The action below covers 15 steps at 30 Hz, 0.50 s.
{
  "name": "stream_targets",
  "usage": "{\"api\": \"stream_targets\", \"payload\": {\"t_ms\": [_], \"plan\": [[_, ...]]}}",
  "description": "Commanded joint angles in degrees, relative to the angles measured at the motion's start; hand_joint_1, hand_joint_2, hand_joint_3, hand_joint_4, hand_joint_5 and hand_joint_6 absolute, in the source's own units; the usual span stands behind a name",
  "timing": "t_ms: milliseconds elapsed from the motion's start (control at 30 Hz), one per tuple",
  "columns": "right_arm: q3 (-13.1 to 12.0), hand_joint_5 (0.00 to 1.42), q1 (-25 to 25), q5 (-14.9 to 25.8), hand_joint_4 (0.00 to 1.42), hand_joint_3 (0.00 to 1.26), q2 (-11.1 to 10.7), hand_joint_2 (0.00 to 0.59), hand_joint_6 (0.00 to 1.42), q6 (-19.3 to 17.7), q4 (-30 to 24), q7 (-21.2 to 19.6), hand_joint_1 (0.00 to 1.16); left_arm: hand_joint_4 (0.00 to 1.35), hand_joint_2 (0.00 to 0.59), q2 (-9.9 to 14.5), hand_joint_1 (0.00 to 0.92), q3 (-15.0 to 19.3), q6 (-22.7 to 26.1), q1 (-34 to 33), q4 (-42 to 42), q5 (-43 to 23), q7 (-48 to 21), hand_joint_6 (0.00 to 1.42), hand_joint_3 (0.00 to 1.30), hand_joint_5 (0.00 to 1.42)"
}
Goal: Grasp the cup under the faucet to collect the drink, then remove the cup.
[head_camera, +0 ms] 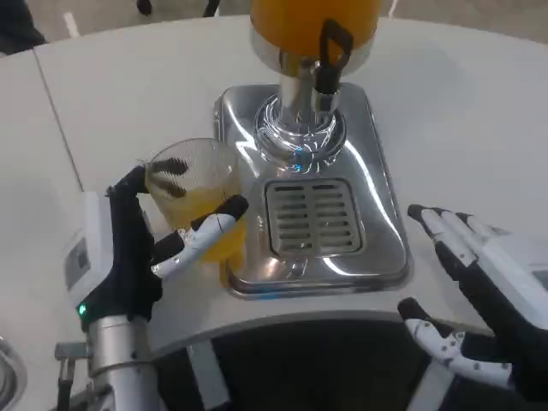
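The left hand (128, 248) grips the clear plastic cup (193, 201), part-filled with orange drink, just left of the chrome drip tray (377, 231) and clear of the black-handled faucet (328, 60). This looks like the removal step; next it needs a level carry and a gentle set-down on the white table (128, 94). The right hand (484, 291) rests near the tray, fingers spread and holding nothing.

The left hand (128, 257) is built with a white back plate over a black frame, and a small green light is seen near its wrist. Its fingers (193, 241) are white with black tips. A silver cylindrical forearm (116, 360) is fitted below. The right hand (479, 300) is made in the same white and black, with dark dots marking one white finger.
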Motion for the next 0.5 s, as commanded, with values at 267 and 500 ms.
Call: {"api": "stream_targets", "payload": {"t_ms": [267,500], "plan": [[-1.3,0.0,-1.0,-1.0,0.0,0.0,-2.2,0.51,0.02,-3.1,0.6,-2.3,0.3,1.1,0.04,1.3,0.58,0.0,-6.5,7.2,-13.9,1.2,-2.1,1.42,1.08,1.42],[-1.5,0.0,0.0,-1.8,0.0,0.0,-2.2,0.52,0.02,-4.8,-1.5,-3.1,0.3,1.1,0.043,1.5,0.575,0.0,-8.5,12.9,-21.0,2.7,-4.3,1.42,1.08,1.42]]}}
